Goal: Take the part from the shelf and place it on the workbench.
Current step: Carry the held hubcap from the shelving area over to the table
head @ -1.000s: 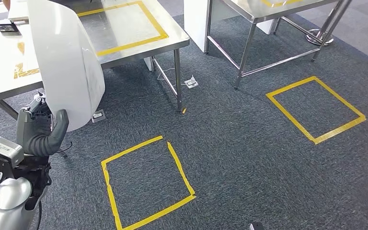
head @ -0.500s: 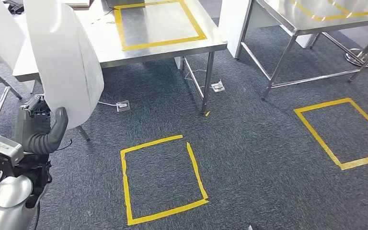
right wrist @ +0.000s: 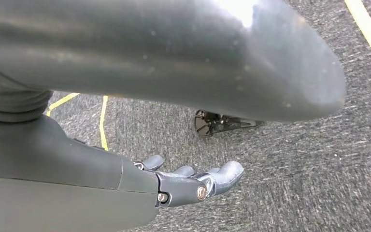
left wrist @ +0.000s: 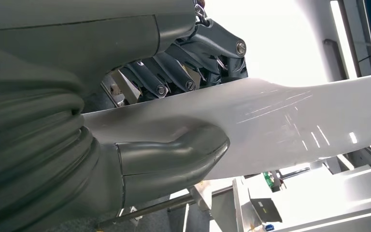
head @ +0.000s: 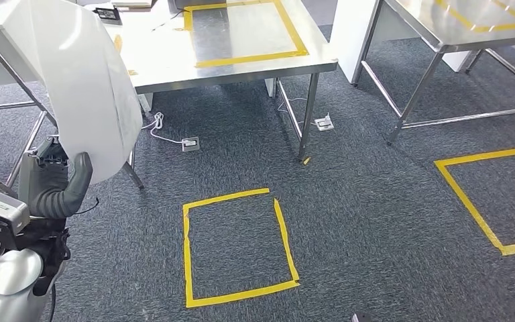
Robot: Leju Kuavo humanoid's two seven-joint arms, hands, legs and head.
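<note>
Grey carpet floor (head: 375,221), marked with yellow tape squares; nearest square (head: 238,247) lying just in front of the steel workbench (head: 174,67).
Steel workbench at upper centre of head view, top bearing a yellow tape rectangle (head: 245,32); small dark device (head: 108,13) on the top, left of that rectangle.
Second steel table (head: 456,27) to the right of the workbench, well apart from it.
White curved panel part (head: 84,94), large, held upright at the workbench's front left corner, overlapping its edge in head view; off the workbench surface, carried in the air.
Left hand (head: 52,181) below the panel, gripping its lower edge: thumb (left wrist: 174,159) pressed on one face, dark fingers (left wrist: 174,79) closed on the other face.
Right hand (right wrist: 193,181) hanging above the carpet, fingers apart and holding nothing.
White cable (head: 161,131) and floor socket box (head: 190,143) on the carpet under the workbench; a second socket box (head: 324,123) by the workbench's right front leg.
</note>
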